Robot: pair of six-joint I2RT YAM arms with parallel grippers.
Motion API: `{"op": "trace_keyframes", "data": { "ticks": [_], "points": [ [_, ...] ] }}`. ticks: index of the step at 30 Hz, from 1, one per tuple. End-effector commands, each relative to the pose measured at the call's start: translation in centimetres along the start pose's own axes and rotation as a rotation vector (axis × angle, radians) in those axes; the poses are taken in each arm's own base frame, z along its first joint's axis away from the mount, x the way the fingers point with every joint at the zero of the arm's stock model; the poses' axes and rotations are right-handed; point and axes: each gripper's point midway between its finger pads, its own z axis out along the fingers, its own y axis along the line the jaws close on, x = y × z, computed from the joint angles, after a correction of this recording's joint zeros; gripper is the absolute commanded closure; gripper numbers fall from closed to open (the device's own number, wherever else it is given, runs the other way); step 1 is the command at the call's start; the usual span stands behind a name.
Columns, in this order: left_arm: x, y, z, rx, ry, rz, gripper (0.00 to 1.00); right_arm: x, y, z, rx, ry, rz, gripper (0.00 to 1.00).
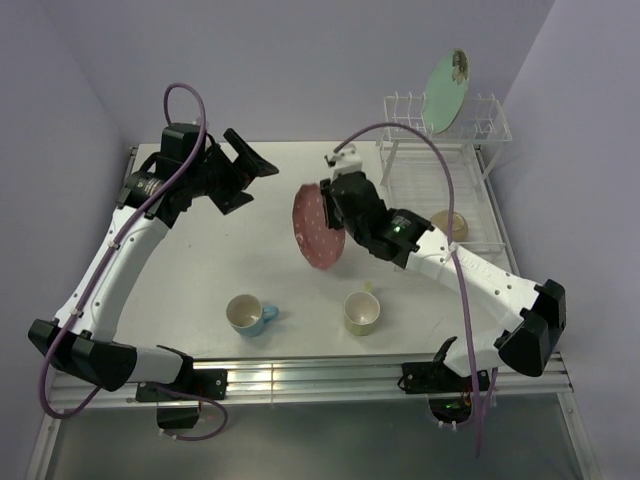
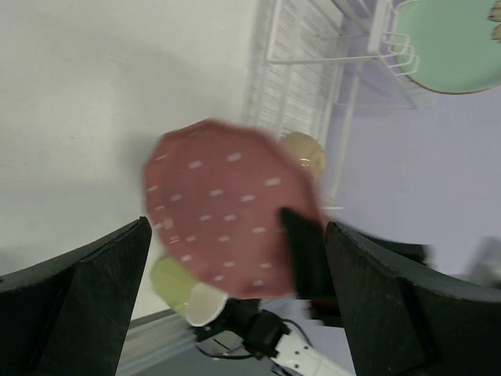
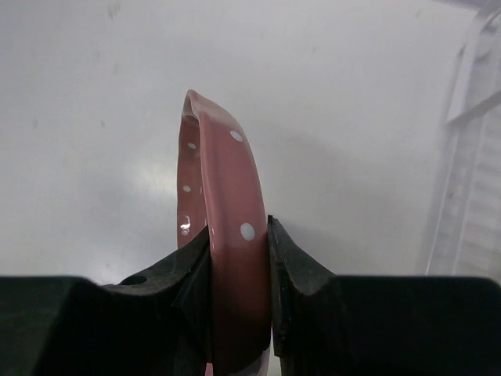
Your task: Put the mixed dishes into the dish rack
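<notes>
No legible text, brand, number or sign appears in any view. A small label (image 1: 148, 186) on the left arm (image 1: 120, 250) is too small to be read.

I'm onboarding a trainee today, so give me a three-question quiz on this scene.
1. True or false: the left gripper is open and empty.
2. The right gripper is shut on: A) mint plate B) pink plate C) nothing.
3. Fill in: the mint plate stands upright in the ___.
Key: 1 true; 2 B; 3 rack.
</notes>
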Motion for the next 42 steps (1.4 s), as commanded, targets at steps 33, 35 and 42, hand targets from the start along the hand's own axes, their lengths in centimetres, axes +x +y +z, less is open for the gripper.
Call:
{"op": "trace_keyframes", "data": {
  "ticks": [33, 35, 42],
  "points": [
    [6.4, 16.0, -0.3, -0.308, 0.072, 0.304, 0.01, -35.0, -23.1, -7.5, 0.825, -0.782, -0.045, 1.00],
    [6.7, 16.5, -0.5, -0.323, 0.080, 0.319, 0.01, -35.1, -23.7, -7.2, 0.828, -0.764, -0.058, 1.00],
    [7.8, 18.3, -1.0, -0.347, 0.088, 0.340, 0.01, -33.9, -25.2, -5.4, 0.829, -0.709, -0.096, 1.00]
  ]
}}
